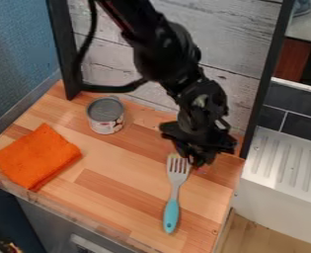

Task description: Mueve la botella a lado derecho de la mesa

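My gripper (198, 157) hangs low over the far right of the table (108, 187), and I can't tell whether it's wide, narrow or holding anything. A small pink and bluish patch (202, 170) lies just beside its tip; I can't place the bottle with certainty, though that may be part of it. I take this as either the grasp or the set-down on the right side, so my next move calls for confirming the hold before I lift or let go, without nudging the fork (174, 192) just on the near side. A can (105, 115) stands far left, with an orange cloth (36, 156) nearer. Beyond are pale planks (240, 24) in a black frame (266, 79), a blue wall (19, 54) left and a white drainboard (286, 165) right.
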You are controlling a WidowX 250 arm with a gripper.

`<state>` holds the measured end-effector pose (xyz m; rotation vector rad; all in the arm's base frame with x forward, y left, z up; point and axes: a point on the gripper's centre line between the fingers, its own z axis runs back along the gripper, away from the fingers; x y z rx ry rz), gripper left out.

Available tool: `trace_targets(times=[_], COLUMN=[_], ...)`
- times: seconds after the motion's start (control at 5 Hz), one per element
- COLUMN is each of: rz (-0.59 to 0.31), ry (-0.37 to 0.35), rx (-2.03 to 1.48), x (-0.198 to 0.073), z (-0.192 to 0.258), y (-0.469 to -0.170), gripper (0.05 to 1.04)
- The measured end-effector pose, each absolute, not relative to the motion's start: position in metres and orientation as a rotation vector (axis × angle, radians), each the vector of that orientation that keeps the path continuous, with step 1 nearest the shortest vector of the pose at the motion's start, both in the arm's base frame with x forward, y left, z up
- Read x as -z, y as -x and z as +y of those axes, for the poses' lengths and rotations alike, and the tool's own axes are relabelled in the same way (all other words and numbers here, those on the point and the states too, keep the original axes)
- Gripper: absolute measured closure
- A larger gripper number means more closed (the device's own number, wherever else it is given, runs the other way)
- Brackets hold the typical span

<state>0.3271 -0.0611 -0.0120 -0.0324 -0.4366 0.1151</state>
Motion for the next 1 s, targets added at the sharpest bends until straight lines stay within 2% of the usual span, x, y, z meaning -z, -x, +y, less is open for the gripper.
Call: trace_targets(times=[0.2, 0.6, 0.8, 1.0], rz=[-0.419, -0.388, -0.387, -0.353], ry=[0.063, 0.049, 0.024, 0.007], rx=[-0.035, -0.004, -0.019, -0.046], x=[0.028, 0.047, 0.048, 0.05], z=[-0.086, -0.095, -0.091, -0.086], y=[-0.324, -0.325, -0.326, -0.325], gripper=[0.562, 0.561, 0.512, 0.211])
